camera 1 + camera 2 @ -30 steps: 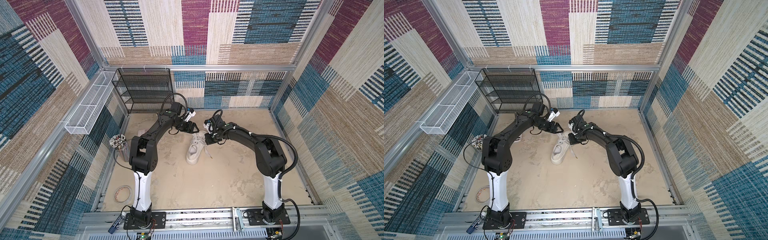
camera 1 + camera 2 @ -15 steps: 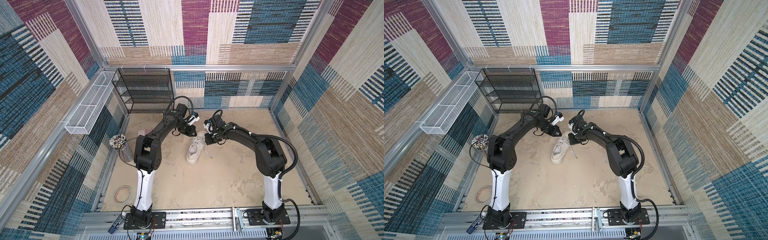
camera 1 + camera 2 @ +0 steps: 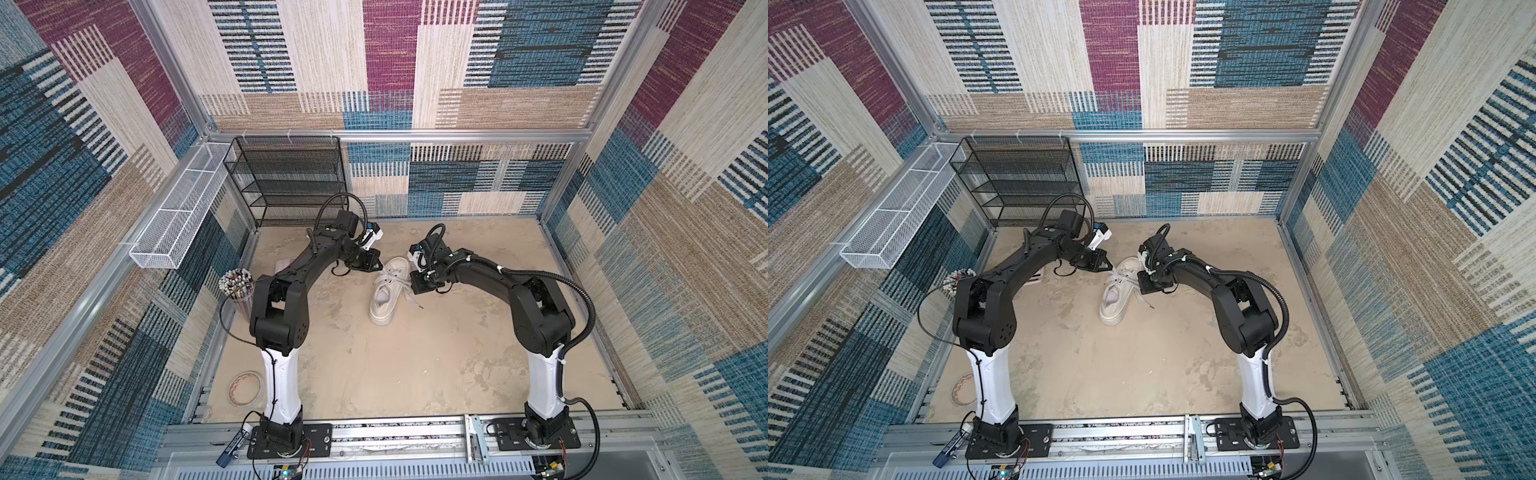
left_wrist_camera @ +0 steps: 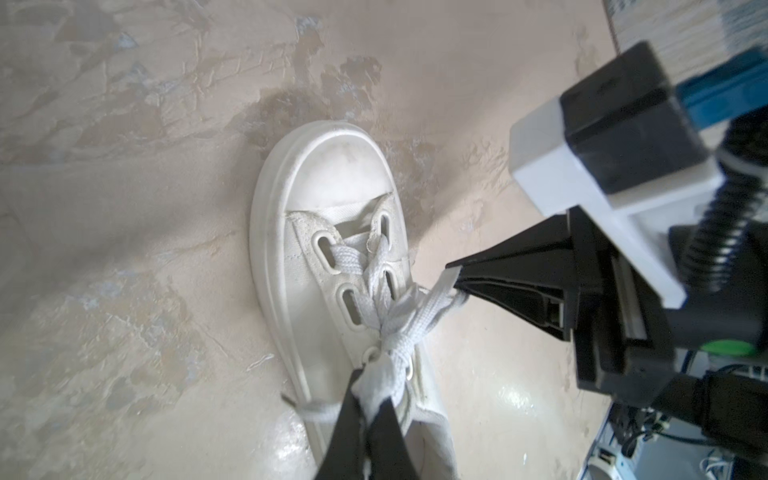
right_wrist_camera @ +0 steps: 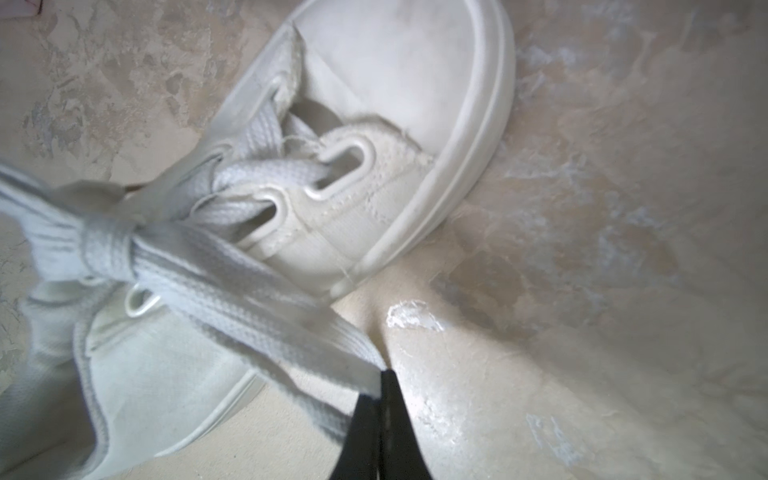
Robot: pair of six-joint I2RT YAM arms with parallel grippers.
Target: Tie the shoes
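Note:
The shoe (image 3: 384, 299) (image 3: 1115, 299) is a white low-top sneaker lying mid-floor in both top views, toe toward the back wall. Its flat off-white laces (image 4: 399, 316) cross in a loose knot (image 5: 104, 245) over the tongue. My left gripper (image 4: 371, 388) (image 3: 375, 266) is at the shoe's left side, shut on a bunched lace loop just beside the knot. My right gripper (image 5: 377, 386) (image 3: 414, 286) is at the shoe's right side, shut on a flat lace strand (image 5: 257, 299) that runs taut from the knot. A free lace end (image 3: 415, 302) trails on the floor to the right.
A black mesh rack (image 3: 291, 178) stands against the back wall on the left. A white wire basket (image 3: 178, 220) hangs on the left wall. A cup of pens (image 3: 237, 282), a pink paper (image 3: 284, 266) and a tape roll (image 3: 246, 386) sit along the left edge.
My left gripper moved slightly left and down to the shoe's left side, went from open to shut, and now pinches a lace loop. The right gripper kept its hold and place.

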